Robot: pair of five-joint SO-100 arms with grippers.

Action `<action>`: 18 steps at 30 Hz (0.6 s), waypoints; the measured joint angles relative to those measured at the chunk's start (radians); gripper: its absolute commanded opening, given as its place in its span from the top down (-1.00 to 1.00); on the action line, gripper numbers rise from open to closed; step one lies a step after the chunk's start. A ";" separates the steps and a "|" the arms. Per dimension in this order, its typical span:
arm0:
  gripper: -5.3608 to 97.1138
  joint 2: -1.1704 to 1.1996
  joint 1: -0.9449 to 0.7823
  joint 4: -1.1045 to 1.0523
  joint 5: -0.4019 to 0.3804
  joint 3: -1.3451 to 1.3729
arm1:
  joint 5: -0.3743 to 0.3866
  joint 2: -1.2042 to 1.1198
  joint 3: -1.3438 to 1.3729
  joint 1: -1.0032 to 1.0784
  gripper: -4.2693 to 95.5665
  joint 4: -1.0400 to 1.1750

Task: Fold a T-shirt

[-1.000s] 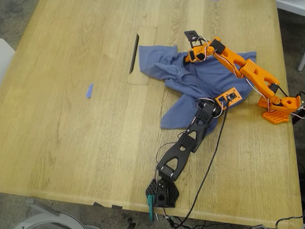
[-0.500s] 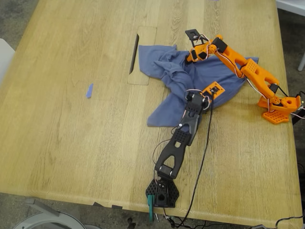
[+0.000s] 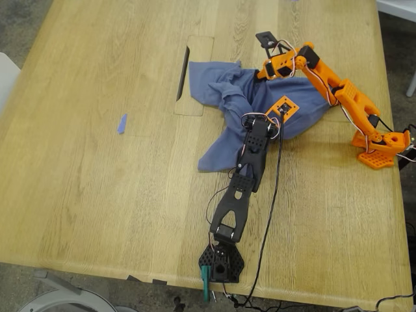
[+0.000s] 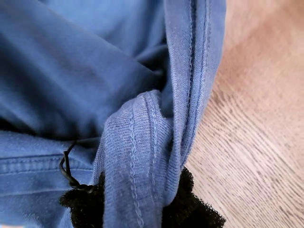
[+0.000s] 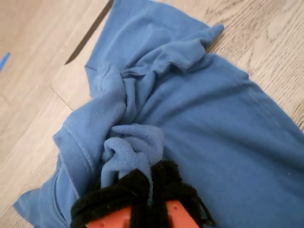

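My first gripper [image 4: 137,204] has dragged its pinched shirt [image 3: 214,81] hem closer to the slot [image 3: 182,73], and my second gripper [image 5: 149,190] is clamped on a bunched fold. Looks like I'm bunching it up, bringing the two grippers closer together.

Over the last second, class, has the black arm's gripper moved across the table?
Yes. The black arm's gripper has swung toward the table slot, dragging the T-shirt with it.

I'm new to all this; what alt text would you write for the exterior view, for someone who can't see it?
Two robot arms, one black and one orange, reach onto a crumpled slate-blue T-shirt on a wooden table, their tips meeting the bunched cloth. A small blue scrap lies apart toward the exterior view's left.
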 measured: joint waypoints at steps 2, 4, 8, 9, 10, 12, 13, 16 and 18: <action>0.90 0.026 0.000 0.003 0.000 0.000 | -0.005 0.021 0.000 0.000 0.92 0.000; 0.90 0.048 0.000 0.003 0.000 0.000 | -0.008 0.048 0.000 0.000 0.92 0.000; 0.90 0.098 0.000 0.003 0.000 0.000 | -0.008 0.103 0.000 -0.006 0.92 -0.009; 0.90 0.114 0.000 0.003 0.000 0.000 | -0.008 0.117 0.000 -0.006 0.92 -0.009; 0.90 0.132 0.000 0.003 0.000 0.000 | -0.008 0.130 0.000 -0.008 0.92 -0.009; 0.90 0.167 0.000 0.003 0.000 0.000 | -0.012 0.156 0.000 -0.012 0.92 -0.018; 0.90 0.186 0.000 0.003 0.000 0.000 | -0.017 0.170 0.000 -0.012 0.92 -0.025; 0.90 0.239 0.000 0.003 0.000 0.000 | -0.029 0.210 0.000 -0.012 0.92 -0.046; 0.90 0.281 0.000 0.003 0.000 0.000 | -0.029 0.236 0.000 -0.014 0.92 -0.052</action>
